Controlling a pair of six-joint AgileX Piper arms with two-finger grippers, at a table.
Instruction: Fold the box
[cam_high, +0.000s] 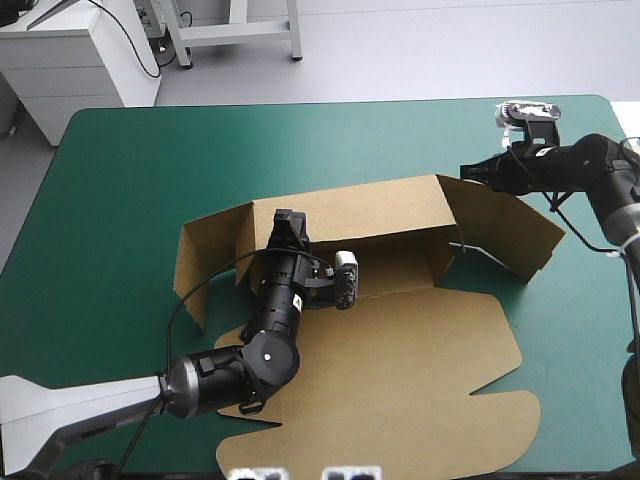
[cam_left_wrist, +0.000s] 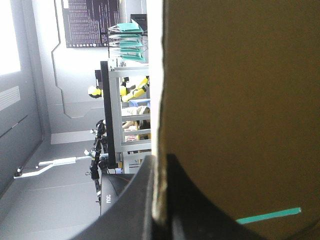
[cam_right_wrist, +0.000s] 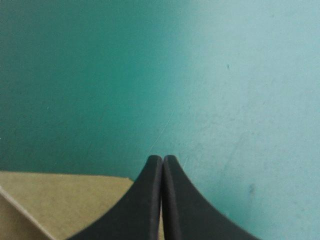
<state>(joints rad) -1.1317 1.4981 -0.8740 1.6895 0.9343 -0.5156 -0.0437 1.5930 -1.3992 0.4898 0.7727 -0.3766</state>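
You see the left gripper (cam_high: 291, 220) clenched on the raised back wall of the box (cam_high: 400, 340). The right gripper (cam_right_wrist: 162, 159) has its fingers pressed together on nothing, just beside the box's right side.

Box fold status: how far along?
Done: on the brown cardboard box, rear wall and side flaps stand raised. In hand: left hand pinches the rear wall; shut right hand is at the right flap's corner. Left: flaps untucked, wide front panel flat.
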